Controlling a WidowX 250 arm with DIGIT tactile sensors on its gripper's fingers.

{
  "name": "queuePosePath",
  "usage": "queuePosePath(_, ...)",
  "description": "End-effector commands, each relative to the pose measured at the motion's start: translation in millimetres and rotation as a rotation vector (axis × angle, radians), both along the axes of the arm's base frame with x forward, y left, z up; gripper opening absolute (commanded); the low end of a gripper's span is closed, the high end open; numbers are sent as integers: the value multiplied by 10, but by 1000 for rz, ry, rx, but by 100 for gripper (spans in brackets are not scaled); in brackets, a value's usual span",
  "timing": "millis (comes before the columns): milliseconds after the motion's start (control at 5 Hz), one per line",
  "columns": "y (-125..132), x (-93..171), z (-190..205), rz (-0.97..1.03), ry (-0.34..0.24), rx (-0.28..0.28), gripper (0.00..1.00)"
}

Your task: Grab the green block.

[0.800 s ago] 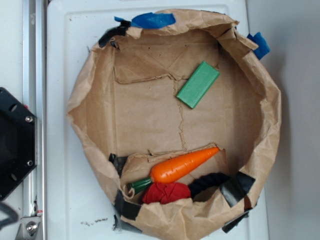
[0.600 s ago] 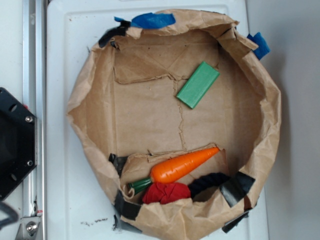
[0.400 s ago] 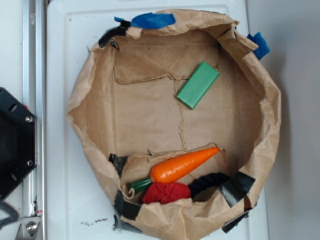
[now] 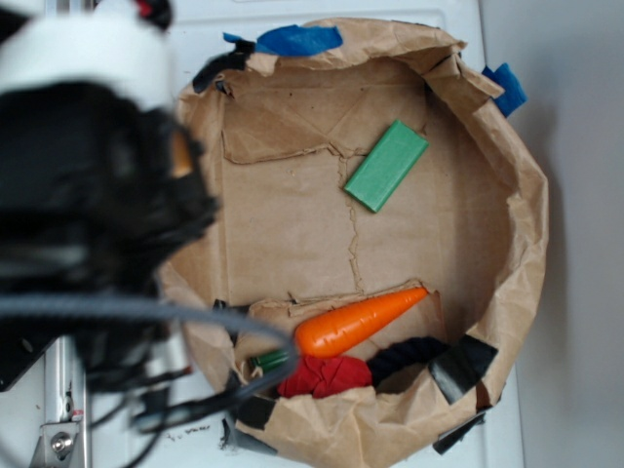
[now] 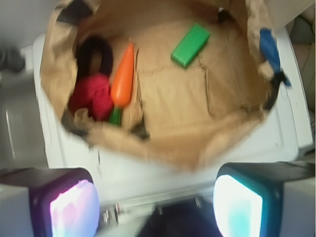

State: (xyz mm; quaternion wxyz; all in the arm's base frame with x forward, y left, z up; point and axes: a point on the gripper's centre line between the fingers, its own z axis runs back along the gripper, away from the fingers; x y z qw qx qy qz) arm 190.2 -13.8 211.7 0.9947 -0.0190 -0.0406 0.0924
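Nearest you in the wrist view, the end effector (image 5: 155, 200) stands wide, its two pads (image 5: 74, 207) far apart with nothing between them, hanging outside the near rim of the paper bag (image 5: 163, 148) above the white surface (image 5: 301, 123). So you are at the very start: nothing is grasped, and the whole approach, descent and closing remain. Inside the bag, the carrot (image 5: 123, 76), a red cloth (image 5: 94, 96) and a black loop (image 5: 94, 52) lie to one side. Farthest off, the green block (image 5: 190, 44) lies flat on the bag's floor, well apart from them and unobstructed. You will find no readable writing, brand or label anywhere.
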Motion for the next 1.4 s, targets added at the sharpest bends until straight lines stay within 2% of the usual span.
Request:
queuePosePath(0,376,615,-322,210,-131,30,100)
queuePosePath(600,376,615,-322,210,-131,30,100)
queuePosePath(800,439,617,-749,251,-156,101,100)
queuePosePath(1000,464,679,-974,244,-168,110,100)
queuePosePath(1200,545,836,-1178,235,-134,97,100)
